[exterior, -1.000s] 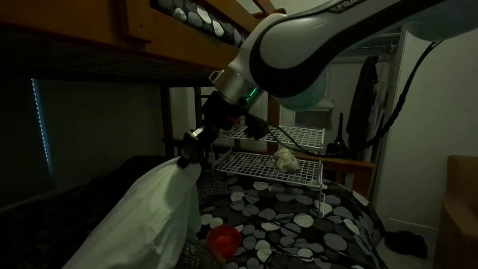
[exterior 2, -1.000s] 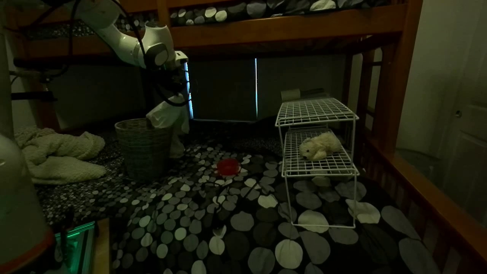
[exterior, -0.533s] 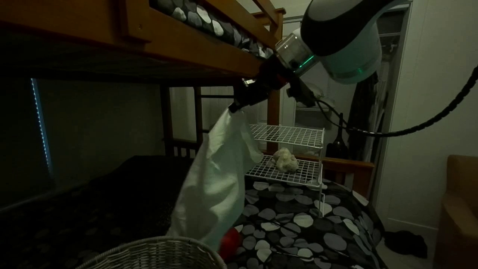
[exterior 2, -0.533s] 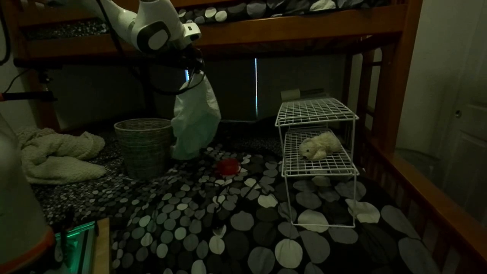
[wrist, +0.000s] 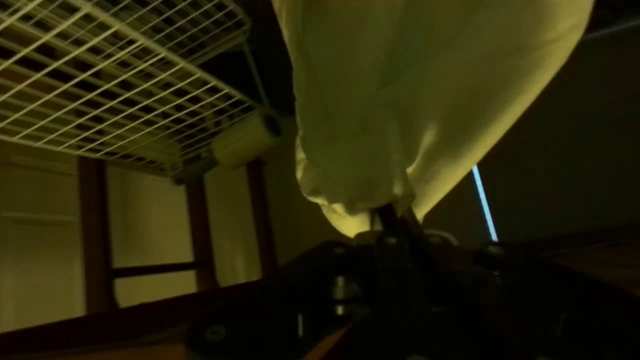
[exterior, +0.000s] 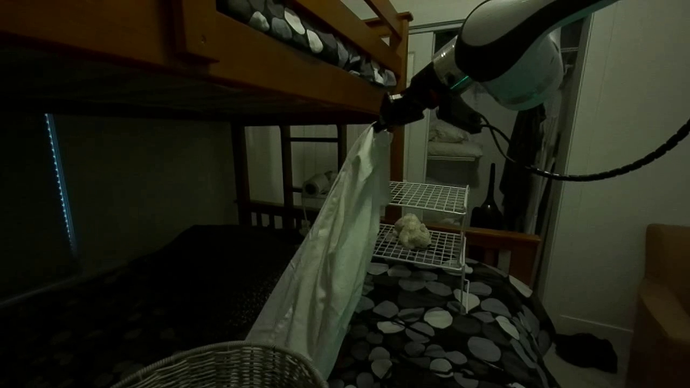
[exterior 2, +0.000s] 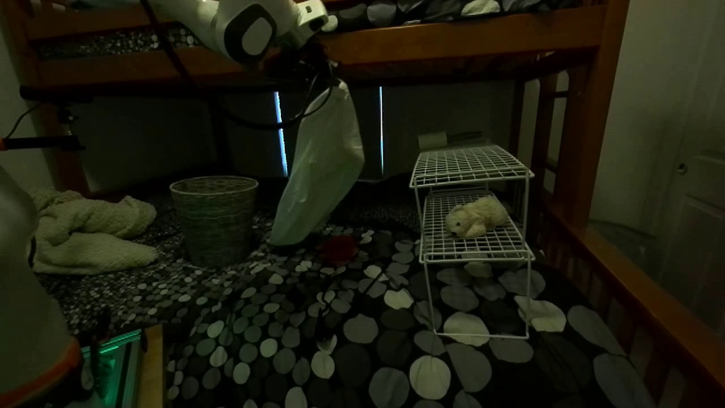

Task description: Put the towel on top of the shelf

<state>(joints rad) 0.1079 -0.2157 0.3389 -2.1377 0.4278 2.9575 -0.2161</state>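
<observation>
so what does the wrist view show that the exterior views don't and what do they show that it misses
Only the wrist view: a close look at the towel bunched at the tips of the gripper.

Only the exterior views: the wicker basket in both, plus a cream blanket and a red object in an exterior view.

Shared: the towel, gripper, wire shelf and pale roll.
</observation>
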